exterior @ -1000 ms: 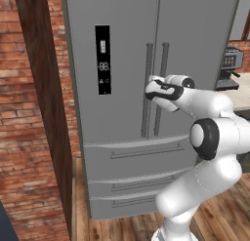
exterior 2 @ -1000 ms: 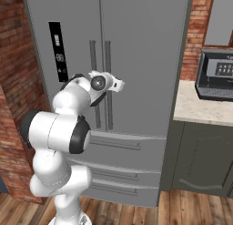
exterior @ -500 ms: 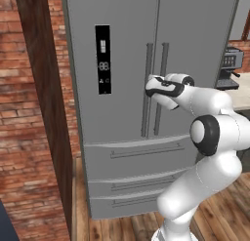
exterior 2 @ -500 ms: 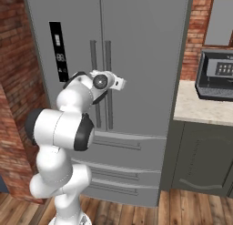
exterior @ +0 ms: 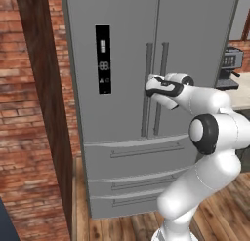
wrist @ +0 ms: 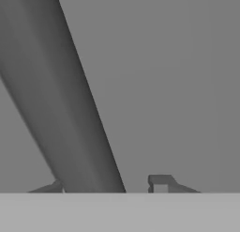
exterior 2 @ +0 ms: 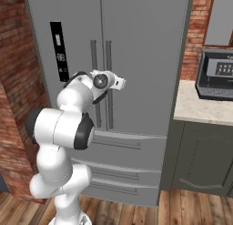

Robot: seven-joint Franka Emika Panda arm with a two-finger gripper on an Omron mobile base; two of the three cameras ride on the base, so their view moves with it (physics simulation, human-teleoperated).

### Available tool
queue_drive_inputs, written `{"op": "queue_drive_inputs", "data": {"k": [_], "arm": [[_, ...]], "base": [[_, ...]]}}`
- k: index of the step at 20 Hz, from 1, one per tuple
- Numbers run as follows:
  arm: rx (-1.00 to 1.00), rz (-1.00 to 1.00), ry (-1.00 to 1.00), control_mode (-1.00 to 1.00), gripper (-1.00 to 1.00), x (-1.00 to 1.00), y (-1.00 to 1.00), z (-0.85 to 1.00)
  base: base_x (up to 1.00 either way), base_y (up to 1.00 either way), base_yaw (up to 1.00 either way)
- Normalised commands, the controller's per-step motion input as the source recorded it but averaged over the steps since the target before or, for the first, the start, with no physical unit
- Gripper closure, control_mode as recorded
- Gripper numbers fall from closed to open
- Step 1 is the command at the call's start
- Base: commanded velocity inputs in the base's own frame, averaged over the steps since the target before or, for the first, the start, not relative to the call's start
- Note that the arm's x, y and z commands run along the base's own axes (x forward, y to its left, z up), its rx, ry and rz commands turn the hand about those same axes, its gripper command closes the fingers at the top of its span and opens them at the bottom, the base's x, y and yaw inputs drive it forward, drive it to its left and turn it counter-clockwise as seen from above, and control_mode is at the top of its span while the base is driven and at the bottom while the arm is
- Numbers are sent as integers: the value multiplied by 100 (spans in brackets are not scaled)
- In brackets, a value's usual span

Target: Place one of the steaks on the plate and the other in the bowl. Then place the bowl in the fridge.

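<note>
The fridge (exterior: 195, 40) (exterior 2: 145, 46) stands tall and grey with both doors shut. My gripper (exterior: 148, 87) is pressed up to the right door's long vertical handle (exterior: 148, 54) at mid-height. In the hand view the handle (wrist: 61, 85) runs slantwise between my gripper's (wrist: 104, 184) two tips. The left tip touches the bar, while the right fingertip (wrist: 161, 181) stands a small gap off it. In the right base view the white hand (exterior 2: 113, 82) covers the handles (exterior 2: 93, 55). The steaks, the plate and the bowl are out of view.
A dark wooden post (exterior: 44, 89) and a brick wall flank the fridge on the left. Three drawers (exterior: 136, 152) sit below the doors. To the right runs a pale counter (exterior 2: 200, 110) with a dark appliance (exterior 2: 216, 74) over a grey cabinet (exterior 2: 200, 155).
The fingers have drawn in around the fridge handle from fully wide. The arm and the views have barely shifted.
</note>
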Motion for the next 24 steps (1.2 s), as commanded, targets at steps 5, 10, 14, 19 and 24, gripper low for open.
{"op": "queue_drive_inputs", "data": {"k": [5,10,14,19,24], "arm": [[0,-11,28,-100,100,-33,-7,7],[0,-9,30,-100,100,-80,-38,5],[0,-7,25,-100,100,-86,-43,0],[0,-2,14,-100,100,-86,-55,2],[1,0,0,-100,100,-95,-82,0]], "base": [[0,0,0],[0,0,0],[0,0,0],[0,0,0],[0,0,0]]}}
